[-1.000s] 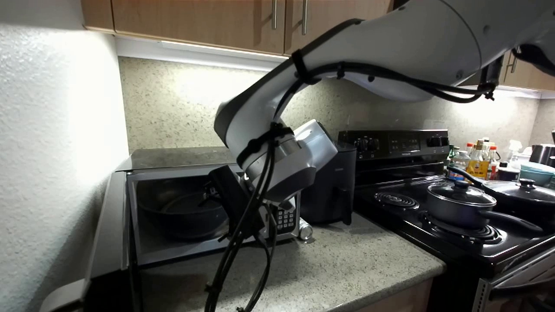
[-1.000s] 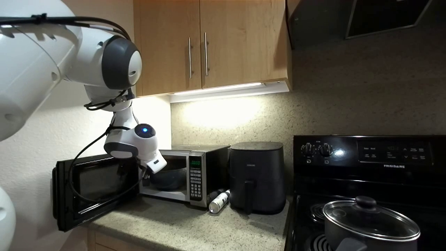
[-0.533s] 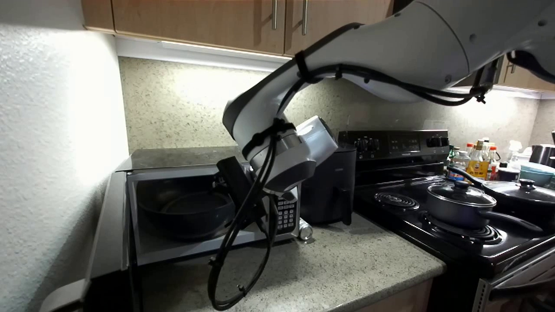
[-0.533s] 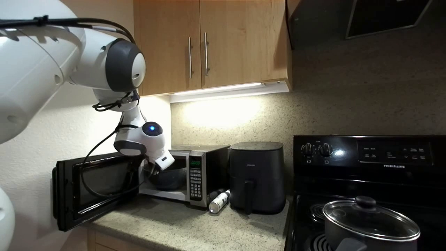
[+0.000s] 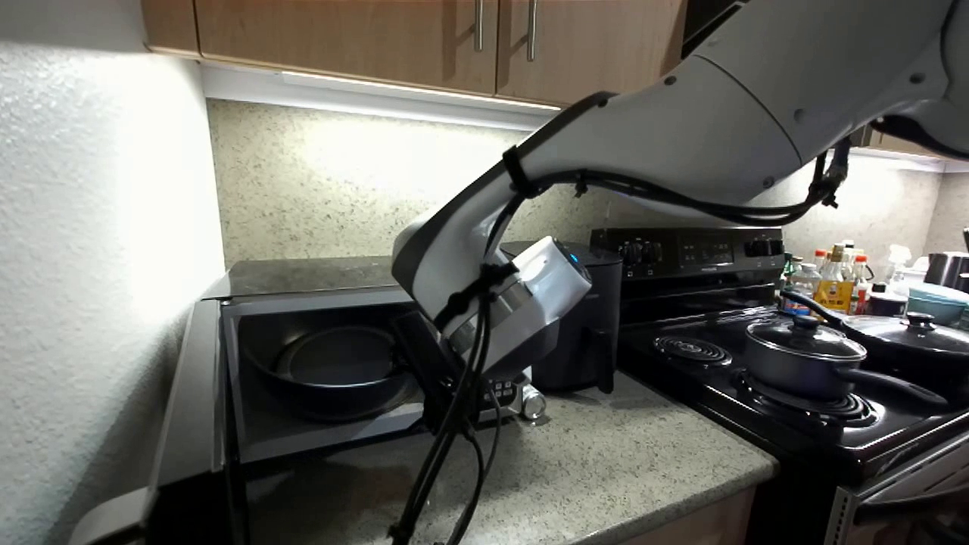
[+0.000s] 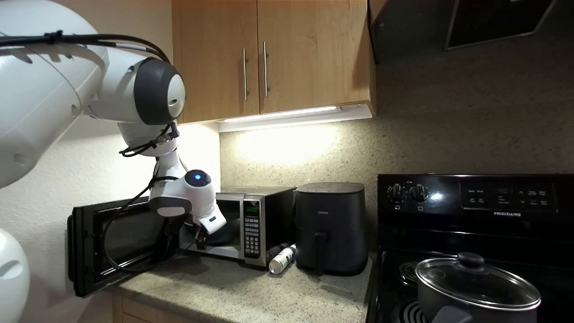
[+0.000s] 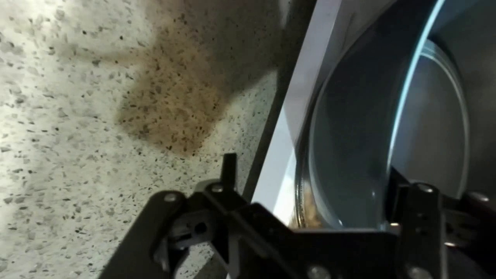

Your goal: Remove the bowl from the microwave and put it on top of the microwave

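Arm point(image 5: 681, 136) slants down to the microwave point(image 6: 277, 220), fingers point(image 7: 229, 170) wide apart astride one side of the bowl point(image 7: 352, 135).

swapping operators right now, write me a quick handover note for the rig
Claw: open, not gripping; one finger at the rim of the glossy blue-black round bowl, the other outside it.
Bowl: inside the boxy stainless-steel microwave; it looks tilted.
Done: black microwave door open, claw at the bowl.
Left: probably close on the rim, draw the bowl out, then set it on the microwave's flat dark top.
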Robot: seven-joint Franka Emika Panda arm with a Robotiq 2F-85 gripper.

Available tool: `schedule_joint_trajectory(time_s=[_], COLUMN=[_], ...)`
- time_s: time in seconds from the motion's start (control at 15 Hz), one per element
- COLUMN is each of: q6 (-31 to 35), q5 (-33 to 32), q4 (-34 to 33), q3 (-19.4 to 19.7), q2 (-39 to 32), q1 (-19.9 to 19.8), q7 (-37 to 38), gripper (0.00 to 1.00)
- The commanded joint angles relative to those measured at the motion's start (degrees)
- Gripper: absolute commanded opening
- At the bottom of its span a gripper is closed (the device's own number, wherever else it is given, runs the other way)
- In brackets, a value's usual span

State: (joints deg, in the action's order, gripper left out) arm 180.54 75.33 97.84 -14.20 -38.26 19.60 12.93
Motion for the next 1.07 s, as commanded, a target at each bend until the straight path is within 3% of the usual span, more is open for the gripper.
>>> schedule_joint_trajectory(time_s=[0.0,0.47,0.67,1.0], q6=[-2.57,-5.95,-6.97,-13.42], q5=[-3.89,-7.91,-7.67,-12.10], q4=[1.85,0.64,0.73,8.46], q3=[3.88,8.03,8.35,12.11], q2=[0.67,1.00,2.11,8.94], q1=[2.84,5.45,5.68,7.97], q7=[6.75,12.85,12.86,17.49], gripper=[0.53,0.09,0.04,0.09])
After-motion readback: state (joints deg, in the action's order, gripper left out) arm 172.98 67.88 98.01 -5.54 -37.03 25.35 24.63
